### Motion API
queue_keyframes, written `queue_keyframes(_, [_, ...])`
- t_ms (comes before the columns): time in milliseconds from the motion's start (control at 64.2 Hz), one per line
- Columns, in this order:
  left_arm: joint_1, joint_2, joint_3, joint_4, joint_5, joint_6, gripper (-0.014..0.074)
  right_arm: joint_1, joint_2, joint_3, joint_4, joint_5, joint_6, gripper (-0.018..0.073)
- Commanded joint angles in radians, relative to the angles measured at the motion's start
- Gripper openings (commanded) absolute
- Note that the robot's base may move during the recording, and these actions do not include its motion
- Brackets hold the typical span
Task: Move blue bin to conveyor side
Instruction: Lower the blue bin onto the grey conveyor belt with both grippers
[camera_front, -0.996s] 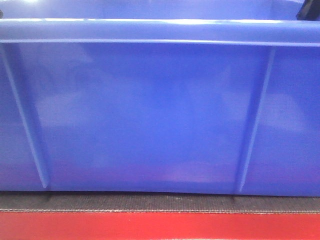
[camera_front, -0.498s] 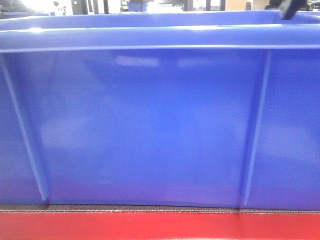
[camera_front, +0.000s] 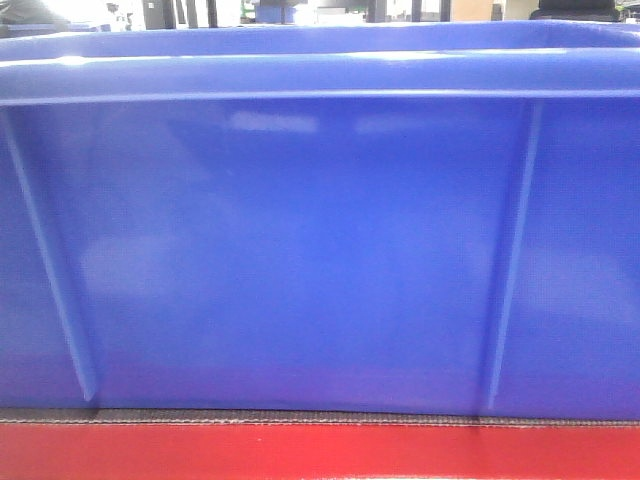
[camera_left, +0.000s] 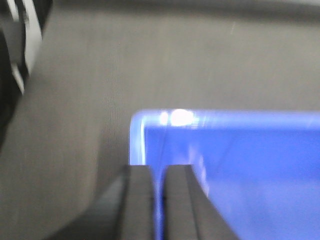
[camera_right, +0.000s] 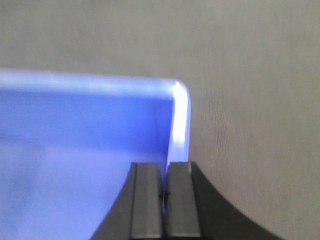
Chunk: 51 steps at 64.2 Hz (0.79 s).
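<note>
The blue bin (camera_front: 300, 250) fills the front view, its long ribbed wall facing me and its base on the dark belt of the conveyor side (camera_front: 300, 416), right above the red strip (camera_front: 300, 452). In the blurred left wrist view, my left gripper (camera_left: 159, 200) is shut on the bin's left wall (camera_left: 240, 175) near its corner, one finger on each side. My right gripper (camera_right: 164, 197) pinches the right wall (camera_right: 181, 130) the same way by the opposite corner. Neither gripper shows in the front view.
Grey-green woven belt (camera_left: 75, 100) spreads beyond the bin in the left wrist view, and the belt (camera_right: 250, 100) also lies beyond it in the right wrist view. A dark rounded part of the robot (camera_left: 15, 60) sits at the left wrist view's upper left. Bright room background (camera_front: 200, 12) shows over the bin's rim.
The bin has come down and nearer in the front view: less belt shows under it and the room now appears over its rim. The dark piece at top right has left the frame.
</note>
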Motion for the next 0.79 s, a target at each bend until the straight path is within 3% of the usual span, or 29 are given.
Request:
queue_keyframes(0, [0.003, -0.018, -0.022, -0.001, -0.063, 0.006, -0.0003, -0.002, -0.009, -0.041, -0.015, -0.043, -0.010, -0.0066])
queue_keyframes(234, [0.003, -0.067, -0.062, 0.007, -0.046, 0.006, 0.0000, -0.002, -0.026, -0.182, -0.018, 0.023, -0.012, -0.0070])
queue_keyframes(374, [0.003, -0.139, -0.043, 0.007, -0.048, 0.006, 0.0000, -0.002, -0.086, -0.166, -0.061, 0.007, -0.021, -0.0070])
queue_keyframes(498, [0.003, -0.203, 0.039, 0.007, -0.068, 0.006, 0.0000, -0.002, -0.170, -0.045, -0.116, -0.057, -0.021, -0.0070])
queue_keyframes(607, [0.003, -0.269, 0.169, 0.007, -0.122, 0.006, 0.0000, -0.002, -0.274, 0.125, -0.151, -0.195, -0.021, -0.0070])
queue_keyframes(779, [0.003, -0.419, 0.426, 0.007, -0.344, 0.006, 0.0000, -0.002, -0.464, 0.425, -0.197, -0.441, -0.021, -0.0070])
